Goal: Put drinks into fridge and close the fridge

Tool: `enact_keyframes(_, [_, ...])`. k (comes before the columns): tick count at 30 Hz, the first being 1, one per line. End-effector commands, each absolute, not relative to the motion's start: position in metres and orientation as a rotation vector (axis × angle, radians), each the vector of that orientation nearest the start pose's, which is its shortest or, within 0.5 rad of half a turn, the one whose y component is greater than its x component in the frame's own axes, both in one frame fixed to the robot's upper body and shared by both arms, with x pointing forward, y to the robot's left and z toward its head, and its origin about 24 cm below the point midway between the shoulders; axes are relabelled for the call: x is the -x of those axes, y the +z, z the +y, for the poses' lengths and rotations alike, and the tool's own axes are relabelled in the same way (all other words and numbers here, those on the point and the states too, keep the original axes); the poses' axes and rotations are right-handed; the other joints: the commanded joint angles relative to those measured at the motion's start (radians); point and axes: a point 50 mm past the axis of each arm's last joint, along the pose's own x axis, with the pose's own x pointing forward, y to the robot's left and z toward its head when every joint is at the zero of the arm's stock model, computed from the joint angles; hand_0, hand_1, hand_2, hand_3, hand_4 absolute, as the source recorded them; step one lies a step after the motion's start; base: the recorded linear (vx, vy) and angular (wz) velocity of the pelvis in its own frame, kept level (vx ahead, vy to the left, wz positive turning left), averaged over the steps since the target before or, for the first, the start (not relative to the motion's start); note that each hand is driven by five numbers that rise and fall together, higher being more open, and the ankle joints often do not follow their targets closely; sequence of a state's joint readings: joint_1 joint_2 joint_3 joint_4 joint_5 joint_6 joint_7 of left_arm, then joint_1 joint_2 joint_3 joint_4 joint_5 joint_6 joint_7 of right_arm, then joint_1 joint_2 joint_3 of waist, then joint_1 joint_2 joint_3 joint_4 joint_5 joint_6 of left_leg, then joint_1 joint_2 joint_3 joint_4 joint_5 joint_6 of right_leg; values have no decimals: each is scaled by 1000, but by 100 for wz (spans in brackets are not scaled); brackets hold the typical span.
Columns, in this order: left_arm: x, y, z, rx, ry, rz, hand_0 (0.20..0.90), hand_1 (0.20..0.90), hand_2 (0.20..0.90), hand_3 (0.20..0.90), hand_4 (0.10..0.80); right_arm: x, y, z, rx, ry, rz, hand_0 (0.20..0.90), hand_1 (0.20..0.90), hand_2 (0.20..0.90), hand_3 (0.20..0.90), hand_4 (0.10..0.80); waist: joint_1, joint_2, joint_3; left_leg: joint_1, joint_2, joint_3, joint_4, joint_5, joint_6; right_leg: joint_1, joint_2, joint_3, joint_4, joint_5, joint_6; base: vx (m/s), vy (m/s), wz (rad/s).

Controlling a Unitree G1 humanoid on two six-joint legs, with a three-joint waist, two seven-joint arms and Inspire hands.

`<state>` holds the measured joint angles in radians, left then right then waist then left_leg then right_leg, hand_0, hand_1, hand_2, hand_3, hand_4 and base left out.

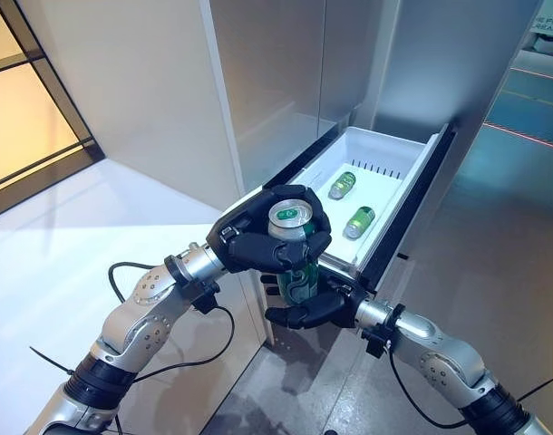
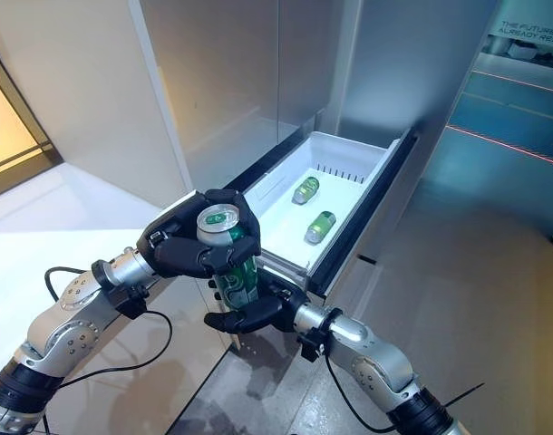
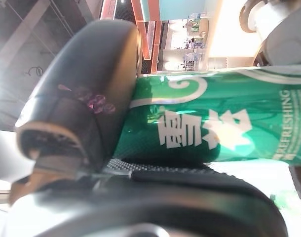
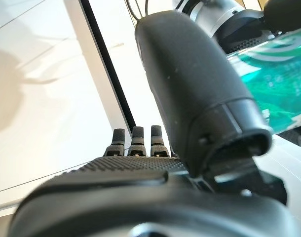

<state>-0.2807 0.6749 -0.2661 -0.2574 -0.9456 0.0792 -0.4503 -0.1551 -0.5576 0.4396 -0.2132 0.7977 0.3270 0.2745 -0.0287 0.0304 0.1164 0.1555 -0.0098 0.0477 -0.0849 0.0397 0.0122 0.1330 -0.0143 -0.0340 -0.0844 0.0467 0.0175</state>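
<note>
Can (image 1: 293,237) gripped by left robot hand (image 1: 258,240) (upright) before drawer (image 1: 399,195).

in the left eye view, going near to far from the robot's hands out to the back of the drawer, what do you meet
right hand under the can → left hand curled round the upright green can → front edge of the open white drawer → nearer lying can → farther lying can → fridge front

Glossy metal can (image 1: 296,263) (green print), smooth white plastic drawer (image 1: 396,156), matt hand (image 1: 258,237)
</note>
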Motion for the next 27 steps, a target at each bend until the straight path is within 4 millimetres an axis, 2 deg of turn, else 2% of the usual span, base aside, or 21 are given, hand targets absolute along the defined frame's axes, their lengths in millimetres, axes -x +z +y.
enact_keyframes(1, [-264,208,105,220,-1094,-437,300,300,300,200,100,-237,191,-56,-354,1138,-330,900,900,900,900,800,2,-34,-58,24,-53,-10,6,-62,32,6,15,2,52,-43,27,0,0,0])
enact_keyframes(6, [-266,205,107,218,-1083,-422,300,300,300,200,100,-244,198,-61,-365,1082,-341,900,900,900,900,800,4,-34,-60,16,-53,-6,8,-54,32,-2,14,1,55,-36,27,0,0,0])
enact_keyframes(10, [-267,205,109,218,-1079,-414,300,300,300,200,100,-253,200,-70,-286,976,-377,900,900,900,900,800,4,-34,-64,16,-54,-6,9,-55,31,-2,13,-3,53,-34,29,0,0,0])
enact_keyframes(13, [-267,206,110,217,-1071,-412,300,300,300,200,100,-261,208,-83,-89,835,-479,900,900,900,900,800,3,-34,-65,16,-53,-1,10,-56,31,-3,10,-4,54,-32,29,0,0,0])
enact_keyframes(18, [-267,208,113,214,-1053,-410,300,300,300,200,100,-268,220,-101,159,712,-543,900,900,900,900,800,-5,-33,-63,20,-54,4,9,-61,34,-5,12,2,55,-31,29,1,1,-2])
enact_keyframes(22, [-268,208,115,216,-1047,-408,300,300,300,200,100,-268,225,-105,172,719,-544,900,900,900,900,800,-8,-34,-60,23,-53,7,9,-63,33,-4,12,4,55,-30,29,-5,5,-7])
enact_keyframes(27, [-270,205,114,222,-1051,-405,300,300,300,200,100,-270,220,-101,11,805,-443,900,900,900,900,800,-8,-36,-60,26,-54,8,9,-64,32,-2,12,4,54,-29,30,-4,1,-1])
